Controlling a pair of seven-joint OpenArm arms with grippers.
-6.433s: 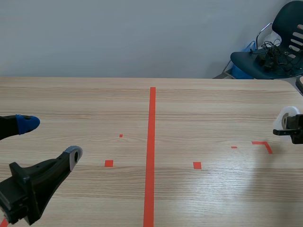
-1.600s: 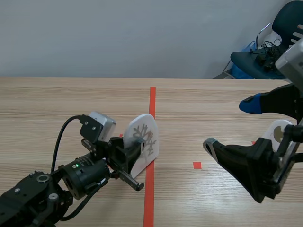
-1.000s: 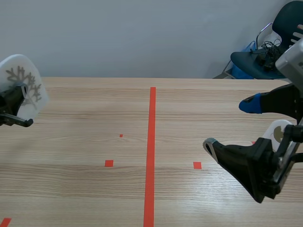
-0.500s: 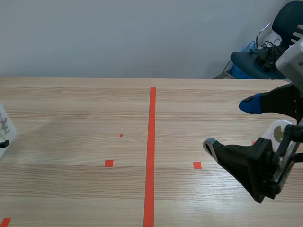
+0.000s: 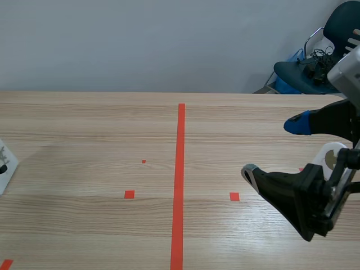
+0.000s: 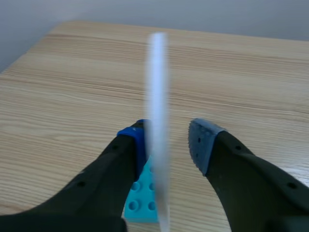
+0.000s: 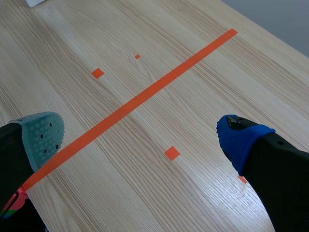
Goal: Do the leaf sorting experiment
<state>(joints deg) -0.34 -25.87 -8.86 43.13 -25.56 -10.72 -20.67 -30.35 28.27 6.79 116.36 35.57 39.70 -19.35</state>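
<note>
A pale wooden table point(image 5: 84, 124) runs back to a plain grey wall, with one dark chair point(image 5: 337, 22) beyond its far right corner holding a tangle of black cables point(image 5: 318, 63) on its seat. One long orange-red tape line point(image 5: 180, 169) divides the tabletop.

Two grippers show. The right gripper point(image 5: 270, 147) hangs over the right half of the table with its fingers spread wide. From its own camera, the grey-green pad and the blue pad frame nothing but bare wood and tape.

The left gripper point(image 6: 169, 144) brackets one thin white card point(image 6: 158, 121), seen edge-on and blurred. The card stands upright in one light blue studded brick point(image 6: 140, 205) (the only holder of any kind here). The blue-padded finger lies right against the card, while the other pad stands visibly clear of it, so the claw is parted rather than clamped. In the scene view only a sliver of this card shows, at the table's far left edge.

A second white rounded piece point(image 5: 332, 153) sits behind the right arm, mostly hidden.
</note>
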